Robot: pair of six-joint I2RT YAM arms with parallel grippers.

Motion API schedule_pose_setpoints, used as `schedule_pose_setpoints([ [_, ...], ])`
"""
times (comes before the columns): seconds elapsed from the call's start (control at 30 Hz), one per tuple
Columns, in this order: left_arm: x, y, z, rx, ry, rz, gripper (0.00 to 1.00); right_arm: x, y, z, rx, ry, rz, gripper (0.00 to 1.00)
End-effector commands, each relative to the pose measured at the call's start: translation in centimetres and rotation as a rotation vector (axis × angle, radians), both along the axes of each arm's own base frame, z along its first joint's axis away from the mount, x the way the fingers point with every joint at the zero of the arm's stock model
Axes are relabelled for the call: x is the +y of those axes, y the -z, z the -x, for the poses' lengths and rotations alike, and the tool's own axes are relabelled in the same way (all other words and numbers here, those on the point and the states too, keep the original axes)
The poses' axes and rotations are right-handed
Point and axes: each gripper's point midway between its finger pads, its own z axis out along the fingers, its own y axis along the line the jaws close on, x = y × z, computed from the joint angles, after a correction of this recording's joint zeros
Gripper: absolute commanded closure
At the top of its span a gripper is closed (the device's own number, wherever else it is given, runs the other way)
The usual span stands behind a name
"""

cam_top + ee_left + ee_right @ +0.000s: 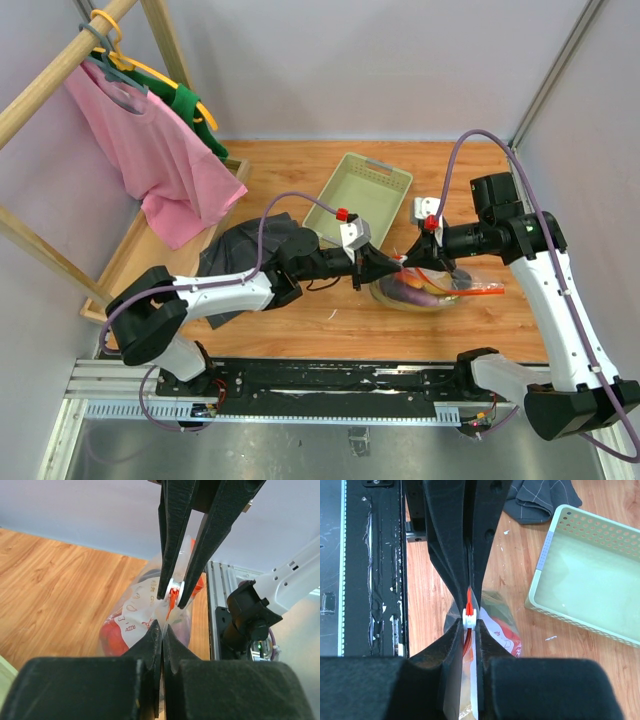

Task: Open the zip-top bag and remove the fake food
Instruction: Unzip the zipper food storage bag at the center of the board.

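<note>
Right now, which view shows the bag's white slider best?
Right wrist: the white slider is centred at the right gripper's fingertips. Left wrist shows it half hidden between those fingers. Top external: too small to tell.

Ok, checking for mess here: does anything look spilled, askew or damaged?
Nothing spilled or damaged: the fake food is inside the zip-top bag, pinched at its zip by the left gripper and right gripper. Only a dark cloth lies crumpled left of the bag, and the green tray sits askew.

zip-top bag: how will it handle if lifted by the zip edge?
Probably floppy: the zip-top bag is thin, crinkled clear film. Likely bottom-heavy, since the fake food pools low inside. Might slip: the plastic looks glossy.
</note>
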Motion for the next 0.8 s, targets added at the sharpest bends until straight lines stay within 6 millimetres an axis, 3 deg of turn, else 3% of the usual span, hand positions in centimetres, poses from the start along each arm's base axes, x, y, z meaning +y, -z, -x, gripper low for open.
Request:
schedule_pose_setpoints([
  [0.0, 1.9, -2.5, -1.3, 0.006, -0.108, 0.118, 1.00, -1.3, 1.0, 0.5, 0.038, 0.044, 0.050, 0.99],
  [0.27, 2.5, -2.3, -3.5, 0.054, -0.238, 0.165, 1.00, -2.6, 1.8, 0.2, 0.065, 0.124, 0.090, 0.99],
  [0.57, 4.4, -2.8, -4.8, 0.093, -0.273, 0.224, 1.00, -7.1, 1.3, -1.9, 0.036, 0.265, 0.113, 0.99],
  [0.77, 3.8, -2.6, -6.5, 0.126, -0.254, 0.219, 1.00, -10.0, 0.8, -2.5, 0.008, 0.341, 0.135, 0.99],
])
